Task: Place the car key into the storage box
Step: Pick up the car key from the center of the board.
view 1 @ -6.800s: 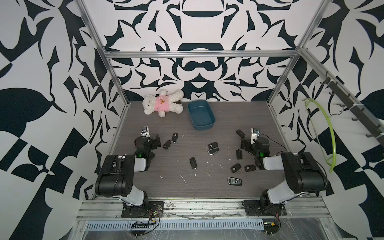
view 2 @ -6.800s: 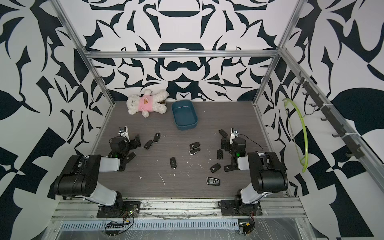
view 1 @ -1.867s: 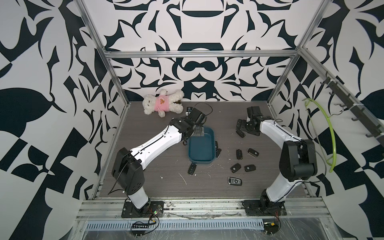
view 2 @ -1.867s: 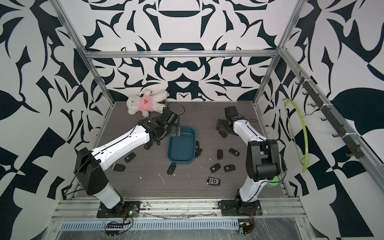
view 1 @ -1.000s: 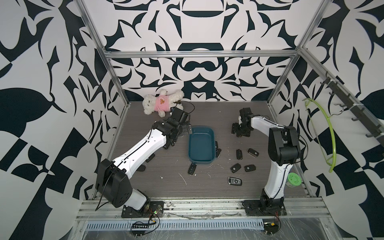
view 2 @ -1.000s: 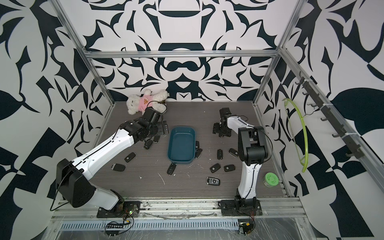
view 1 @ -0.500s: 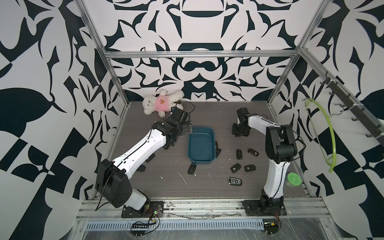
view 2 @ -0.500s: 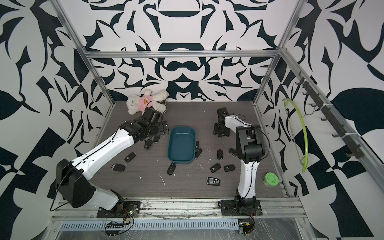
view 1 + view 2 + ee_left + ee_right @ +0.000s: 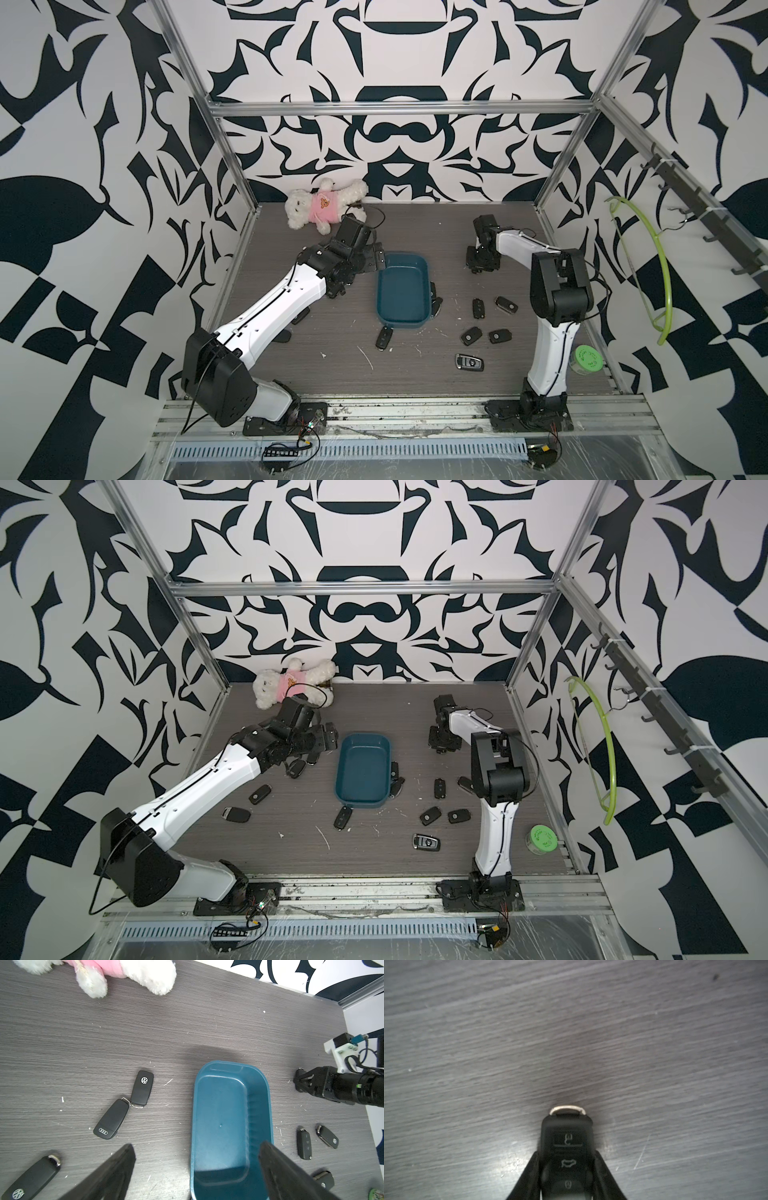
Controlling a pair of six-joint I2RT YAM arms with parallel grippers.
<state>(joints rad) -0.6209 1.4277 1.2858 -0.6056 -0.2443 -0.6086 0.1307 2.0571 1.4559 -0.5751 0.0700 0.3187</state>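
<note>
The car key (image 9: 566, 1157) is pinched in the right jaws, near the back right of the bench (image 9: 415, 232); its long axis runs straight out along the jaws, metal loop end leading and button face towards the wrist camera; the loop end sits close over the bench, and I cannot tell whether it touches. In both top views the key is hidden beneath the right arm (image 9: 515, 249) (image 9: 469, 725). The right jaws are pressed against the key's two long sides. The left jaws are spread wide and hold nothing; in the left wrist view one finger (image 9: 276, 1167) hangs over the inside of the storage box (image 9: 220, 1126), the other (image 9: 116, 1167) over bare bench beside it. The storage box (image 9: 402, 291) (image 9: 361, 771) lies mid-bench, long axis front to back, well apart from the held key; a bare stretch of bench lies between them. Other keys (image 9: 478, 308) are scattered right of the box, some against its right wall; a plush bear (image 9: 320, 203) lies at the back left.
</note>
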